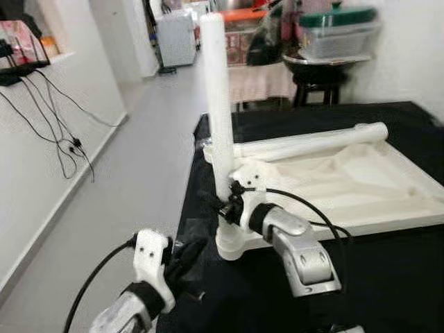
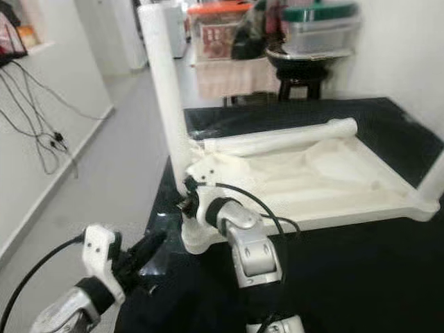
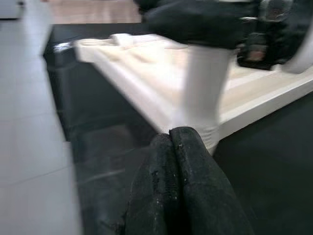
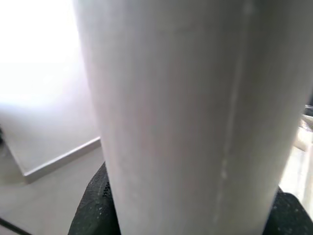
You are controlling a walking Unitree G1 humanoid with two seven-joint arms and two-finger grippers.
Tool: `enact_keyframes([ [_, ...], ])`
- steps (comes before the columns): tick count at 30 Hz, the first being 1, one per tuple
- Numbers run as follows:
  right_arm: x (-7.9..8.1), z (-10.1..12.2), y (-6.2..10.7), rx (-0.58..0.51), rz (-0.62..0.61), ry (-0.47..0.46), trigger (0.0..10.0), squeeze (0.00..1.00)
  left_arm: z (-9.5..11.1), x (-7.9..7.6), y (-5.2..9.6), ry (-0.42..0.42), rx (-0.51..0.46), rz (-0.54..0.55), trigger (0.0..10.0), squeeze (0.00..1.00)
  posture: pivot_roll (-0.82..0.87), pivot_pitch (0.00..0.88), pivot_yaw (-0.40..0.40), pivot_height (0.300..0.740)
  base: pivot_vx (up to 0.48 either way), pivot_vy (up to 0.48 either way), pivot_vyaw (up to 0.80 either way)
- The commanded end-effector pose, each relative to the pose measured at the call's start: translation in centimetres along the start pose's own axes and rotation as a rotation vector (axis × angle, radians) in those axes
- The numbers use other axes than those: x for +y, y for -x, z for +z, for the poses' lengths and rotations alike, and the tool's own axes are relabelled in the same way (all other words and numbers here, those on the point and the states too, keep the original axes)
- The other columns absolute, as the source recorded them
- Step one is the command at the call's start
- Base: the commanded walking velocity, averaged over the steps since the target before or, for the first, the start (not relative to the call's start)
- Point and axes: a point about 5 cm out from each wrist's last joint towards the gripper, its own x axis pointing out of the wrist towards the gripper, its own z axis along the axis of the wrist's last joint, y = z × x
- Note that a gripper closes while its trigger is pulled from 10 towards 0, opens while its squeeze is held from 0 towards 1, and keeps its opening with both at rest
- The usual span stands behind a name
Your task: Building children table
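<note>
The upright white plastic table leg [image 1: 217, 104] is clamped by the right pincer [image 1: 223, 206], while the left pincer [image 3: 172, 147], at seven o'clock, is pressed closed.

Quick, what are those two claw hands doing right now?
Left gripper: jaws shut, holding nothing, near the tabletop corner.
Right gripper: jaws shut on the upright white table leg.

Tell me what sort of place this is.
Likely a lived-in home: stacked storage boxes on a cluttered table behind, loose cables down a white wall, and a white children's table being assembled upside down on black cloth.
</note>
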Motion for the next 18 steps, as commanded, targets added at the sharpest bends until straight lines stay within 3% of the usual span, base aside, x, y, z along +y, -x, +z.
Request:
enact_keyframes([
  [1,-2.2,-4.0,1.4,0.205,-0.142,-0.054,0.0,0.0,0.0,0.5,0.2,-0.053,0.01,0.037,10.0,0.0,-0.04,0.049,0.056,0.74,0.0,0.0,0.0],
  [2,-2.2,-4.0,1.4,0.205,-0.142,-0.054,0.0,0.0,0.0,0.5,0.2,-0.053,0.01,0.037,10.0,0.0,-0.04,0.049,0.056,0.74,0.0,0.0,0.0],
  [3,-1.9,-3.9,1.5,0.199,-0.129,-0.056,1.8,0.0,0.1,0.5,0.2,-0.097,0.013,0.059,10.0,0.0,-0.05,0.057,0.063,0.74,0.0,0.0,0.0],
  [4,-1.7,-3.4,1.5,0.17,-0.077,-0.051,10.0,0.0,0.2,0.5,0.1,-0.137,0.013,0.082,10.0,0.0,-0.04,0.059,0.068,0.74,0.0,0.0,0.0],
  [5,-1.7,-3.4,1.5,0.17,-0.077,-0.051,10.0,0.0,0.2,0.5,0.1,-0.137,0.013,0.082,10.0,0.0,-0.04,0.059,0.068,0.74,0.0,0.0,0.0],
  [6,-1.7,-2.5,1.3,0.116,-0.018,-0.06,10.0,1.0,0.3,0.5,0.1,-0.162,0.02,0.099,10.0,0.0,-0.04,0.06,0.073,0.74,0.0,0.0,0.0],
  [8,-1.9,0.0,0.9,-0.029,0.148,-0.065,10.0,1.0,0.3,0.6,0.1,-0.175,0.025,0.107,10.0,0.0,-0.03,0.058,0.077,0.74,0.0,0.0,0.0],
  [10,-2.0,1.2,0.9,-0.086,0.217,-0.062,10.0,1.0,0.3,0.6,0.1,-0.167,0.03,0.108,10.0,0.0,-0.03,0.053,0.078,0.74,0.0,0.0,0.0],
  [11,-2.1,2.4,0.9,-0.135,0.31,-0.03,10.0,0.14,0.3,0.6,0.0,-0.162,0.032,0.108,10.0,0.0,-0.02,0.052,0.076,0.74,0.0,0.0,0.0],
  [12,-2.2,3.1,1.0,-0.159,0.373,-0.006,10.0,0.0,0.3,0.6,0.0,-0.159,0.033,0.109,10.0,0.0,-0.02,0.052,0.076,0.74,0.0,0.0,0.0],
  [18,-2.5,3.6,0.4,-0.145,0.574,0.053,10.0,0.0,0.3,0.4,-0.2,-0.152,0.027,0.092,10.0,0.0,0.0,0.043,0.068,0.74,0.0,0.0,0.0],
])
